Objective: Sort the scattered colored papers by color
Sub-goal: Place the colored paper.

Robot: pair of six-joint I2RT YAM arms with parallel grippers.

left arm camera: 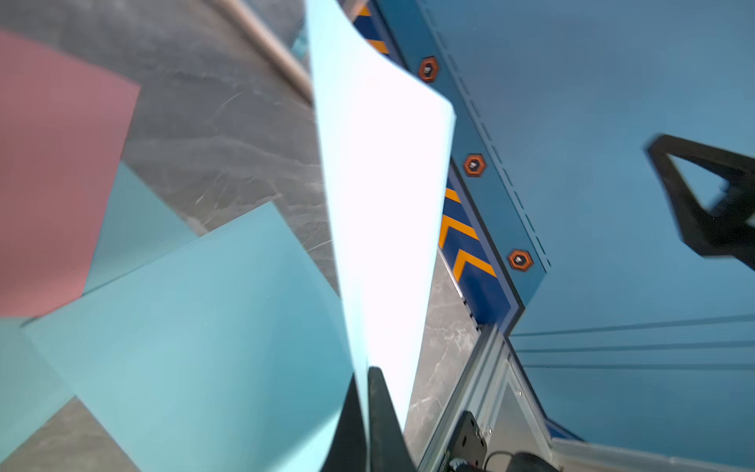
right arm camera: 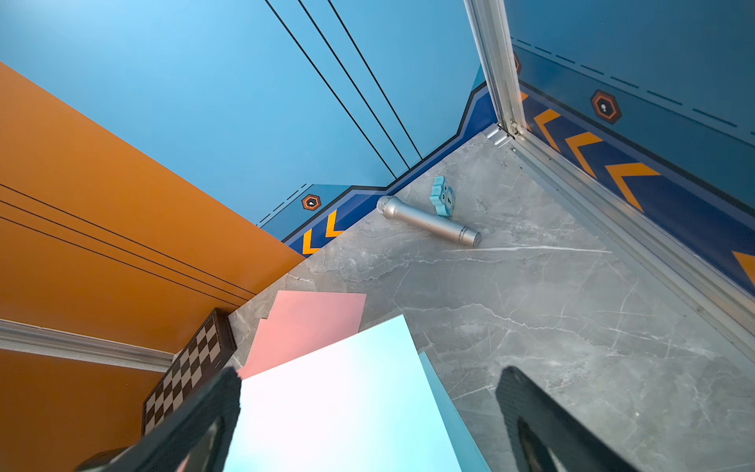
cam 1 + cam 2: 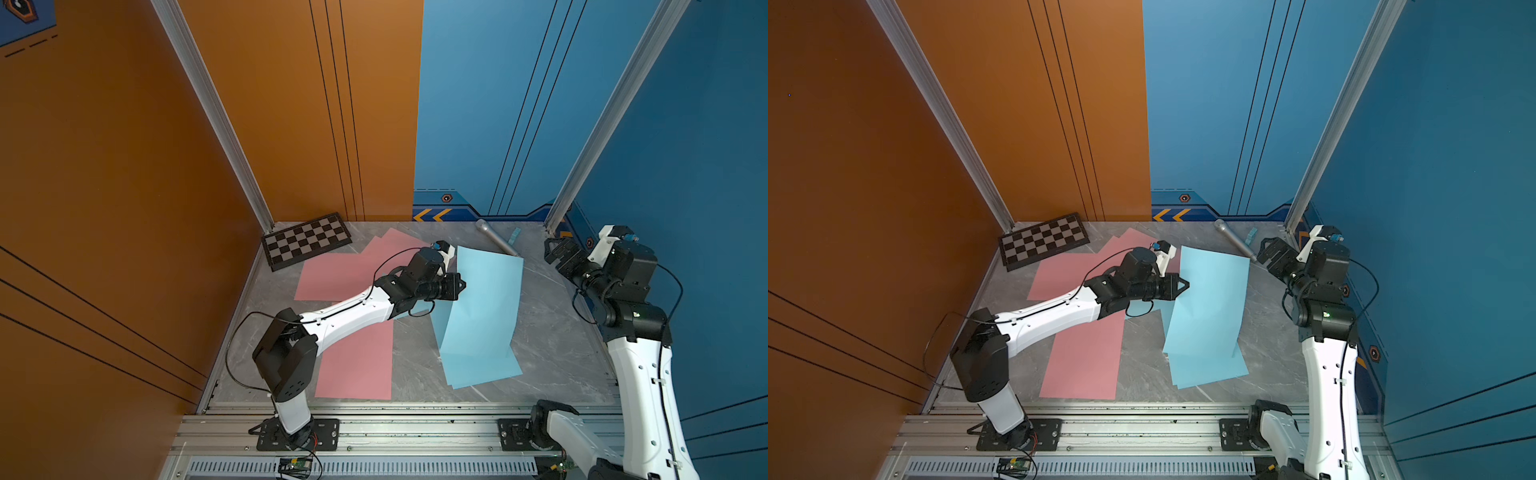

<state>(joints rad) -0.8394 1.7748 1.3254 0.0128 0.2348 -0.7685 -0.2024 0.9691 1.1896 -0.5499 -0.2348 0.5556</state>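
Grey counter (image 3: 548, 332) looks mostly sorted: your left gripper (image 3: 460, 286) is pinching a raised blue sheet (image 3: 486, 291), right gripper (image 3: 557, 255) hangs open, so next lay it flat on the blue pile (image 3: 482, 374).

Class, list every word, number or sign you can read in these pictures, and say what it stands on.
Small light-blue block: a dark mark, perhaps a digit, too small to read.
Orange wall chevrons: arrow signs, no words.
Hexagon wall badge: white symbol, unreadable.
Colored papers: plain, no text.
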